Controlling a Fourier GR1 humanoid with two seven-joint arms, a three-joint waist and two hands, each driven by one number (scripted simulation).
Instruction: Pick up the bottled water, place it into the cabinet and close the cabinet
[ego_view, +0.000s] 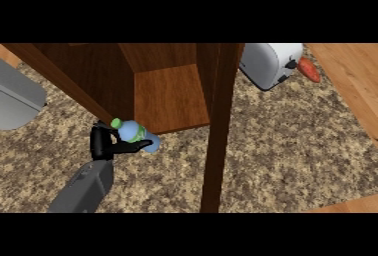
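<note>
The bottled water (135, 132) is light blue with a green cap and lies tilted, cap toward the upper left. My left hand (105, 144) is shut on it, thumb across its lower side, holding it just in front of the lower left corner of the cabinet's shelf (170, 95). The wooden cabinet (159, 57) stands open. One door (220, 130) is seen edge-on as a tall plank right of the shelf, and the cabinet's left side wall slants off to the left. My right hand does not show.
A silver toaster (269, 62) sits at the upper right with a red object (310, 70) beside it. A grey appliance (18, 100) is at the left edge. The speckled counter (295, 150) ends at wooden boards (354, 85) on the right.
</note>
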